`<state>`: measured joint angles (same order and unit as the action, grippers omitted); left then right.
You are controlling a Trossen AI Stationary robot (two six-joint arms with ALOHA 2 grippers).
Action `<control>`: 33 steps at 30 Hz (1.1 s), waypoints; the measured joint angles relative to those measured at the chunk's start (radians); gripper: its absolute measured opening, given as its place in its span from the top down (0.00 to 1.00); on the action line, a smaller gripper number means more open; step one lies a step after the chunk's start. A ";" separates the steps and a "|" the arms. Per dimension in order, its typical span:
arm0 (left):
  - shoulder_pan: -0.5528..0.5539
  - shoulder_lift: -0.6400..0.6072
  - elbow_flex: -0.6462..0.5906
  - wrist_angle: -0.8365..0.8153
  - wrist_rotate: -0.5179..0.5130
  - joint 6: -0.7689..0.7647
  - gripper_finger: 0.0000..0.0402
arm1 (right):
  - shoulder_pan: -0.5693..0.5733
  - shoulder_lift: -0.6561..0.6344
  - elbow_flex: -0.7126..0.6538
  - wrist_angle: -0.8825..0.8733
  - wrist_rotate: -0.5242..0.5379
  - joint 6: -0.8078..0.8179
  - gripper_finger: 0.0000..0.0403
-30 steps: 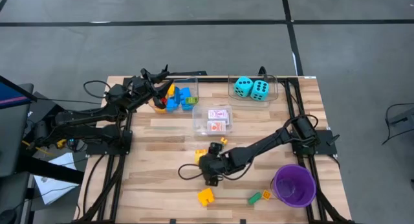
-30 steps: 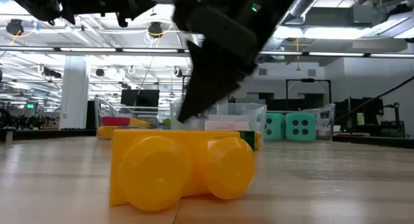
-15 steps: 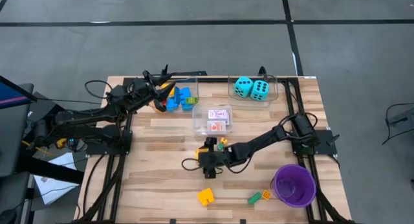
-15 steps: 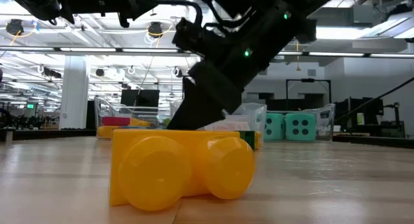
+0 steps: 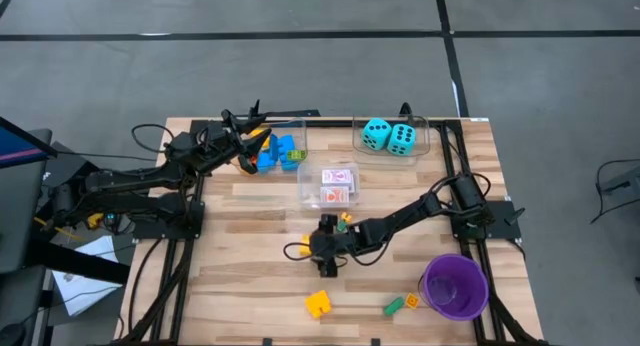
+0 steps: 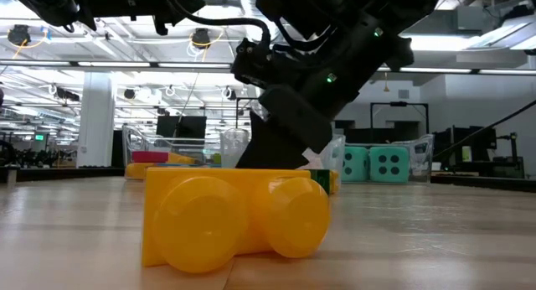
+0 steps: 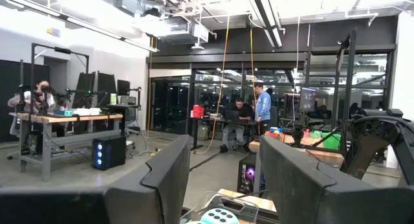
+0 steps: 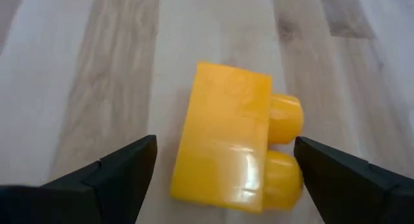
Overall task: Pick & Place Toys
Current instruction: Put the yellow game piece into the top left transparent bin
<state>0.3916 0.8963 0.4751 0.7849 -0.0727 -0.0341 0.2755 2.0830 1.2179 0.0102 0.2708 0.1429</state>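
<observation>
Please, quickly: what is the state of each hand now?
Left hand: open, holding nothing.
Right hand: open over a yellow brick, not gripping it.

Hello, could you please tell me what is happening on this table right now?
A two-armed robot is sorting toys into clear bins. The right gripper hangs open near the middle of the table, with a yellow brick lying on its side between its fingers, not gripped. The left gripper is over the bin of bricks at the back. The two dice and the card packs already sit in their bins. More bricks lie loose near the purple cup.
</observation>
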 joint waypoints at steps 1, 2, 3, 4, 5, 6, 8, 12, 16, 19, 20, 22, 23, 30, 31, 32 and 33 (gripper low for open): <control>0.000 0.000 0.000 0.000 0.000 0.000 0.55 | 0.000 0.000 0.000 -0.001 -0.009 0.008 0.12; 0.000 0.000 0.000 0.000 0.000 0.000 0.55 | 0.000 0.000 0.000 -0.002 -0.009 0.017 0.12; 0.000 0.000 0.000 0.000 0.000 0.000 0.55 | 0.000 0.000 0.000 -0.002 -0.010 0.021 0.12; 0.000 0.000 0.000 0.000 0.000 0.000 0.55 | 0.000 0.000 0.000 -0.002 -0.010 0.022 0.12; 0.000 0.000 0.000 0.000 0.000 0.000 0.55 | 0.001 0.000 0.000 -0.002 -0.009 0.023 0.12; 0.000 0.000 0.000 0.000 0.000 0.000 0.55 | 0.003 0.000 0.000 -0.002 -0.009 0.023 0.12; 0.000 0.000 0.000 0.000 0.000 0.000 0.55 | 0.004 0.000 0.000 -0.002 -0.009 0.023 0.12; 0.000 0.000 0.000 0.000 0.000 0.000 0.55 | 0.005 0.000 0.000 -0.002 -0.009 0.034 0.12; 0.000 0.000 0.000 0.000 0.000 0.000 0.55 | 0.005 0.000 0.000 -0.002 -0.009 0.034 0.16; 0.000 0.000 0.000 0.000 0.000 0.000 0.55 | 0.004 0.000 0.000 -0.002 -0.009 0.034 0.23; 0.000 0.000 0.000 0.000 0.000 0.000 0.55 | 0.005 0.000 0.000 -0.002 -0.009 0.034 0.26; 0.000 0.000 0.000 0.000 0.000 0.000 0.55 | 0.005 0.000 0.000 -0.002 -0.008 0.033 0.31; 0.000 0.000 0.000 0.000 0.000 0.000 0.55 | 0.005 0.000 0.000 -0.002 -0.008 0.033 0.33; 0.000 0.000 0.000 0.000 0.000 0.000 0.55 | 0.013 -0.009 0.001 -0.006 0.001 0.009 0.36; 0.000 0.000 0.000 0.000 0.000 0.000 0.55 | 0.019 -0.017 0.001 -0.006 0.011 0.007 0.36; 0.000 0.000 0.000 0.000 0.000 0.000 0.55 | 0.024 -0.028 0.001 -0.007 0.033 0.004 0.36; 0.000 0.000 0.000 0.000 0.000 0.000 0.55 | 0.031 -0.042 0.001 -0.008 0.057 -0.003 0.36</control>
<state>0.3916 0.8963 0.4751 0.7847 -0.0730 -0.0338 0.3066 2.0409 1.2190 0.0018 0.3277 0.1403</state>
